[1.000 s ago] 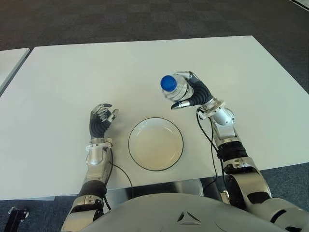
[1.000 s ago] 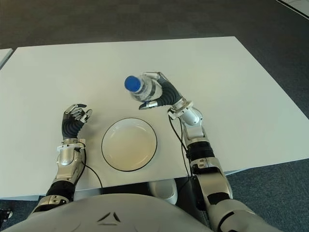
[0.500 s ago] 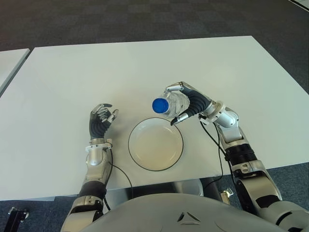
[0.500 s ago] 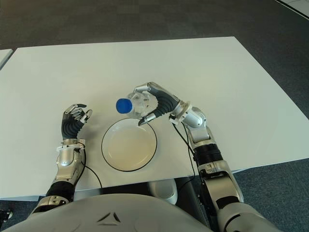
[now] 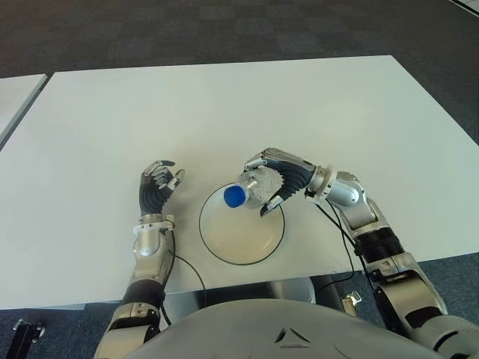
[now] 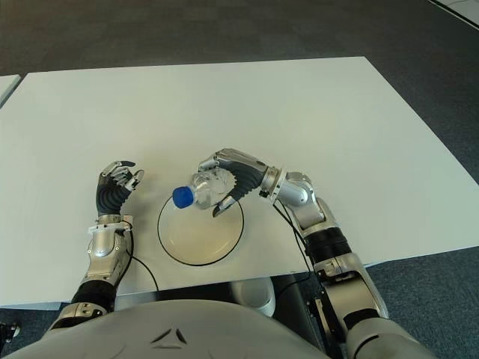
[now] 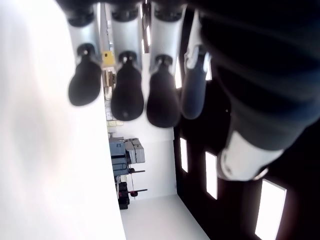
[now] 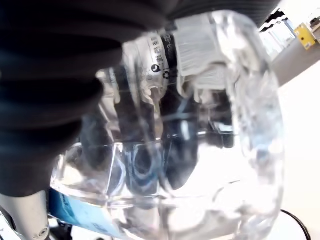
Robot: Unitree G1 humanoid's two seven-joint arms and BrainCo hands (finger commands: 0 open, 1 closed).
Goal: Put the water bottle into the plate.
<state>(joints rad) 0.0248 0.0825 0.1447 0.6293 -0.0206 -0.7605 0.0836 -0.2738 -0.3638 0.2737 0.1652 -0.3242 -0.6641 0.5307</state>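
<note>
My right hand is shut on a clear water bottle with a blue cap. The bottle is tipped over, cap pointing toward my left, held just above the far part of the white plate with the dark rim. The right wrist view shows the bottle filling the frame with dark fingers wrapped around it. My left hand shows left of the plate, fingers relaxed and holding nothing.
The white table stretches wide beyond the plate. A second white table edge shows at the far left. Dark carpet lies past the far edge. A cable hangs under my right forearm.
My right hand has carried the bottle toward me and to the left, lowering and tilting it from beyond the plate to over the plate's far part. The left hand has stayed put.
</note>
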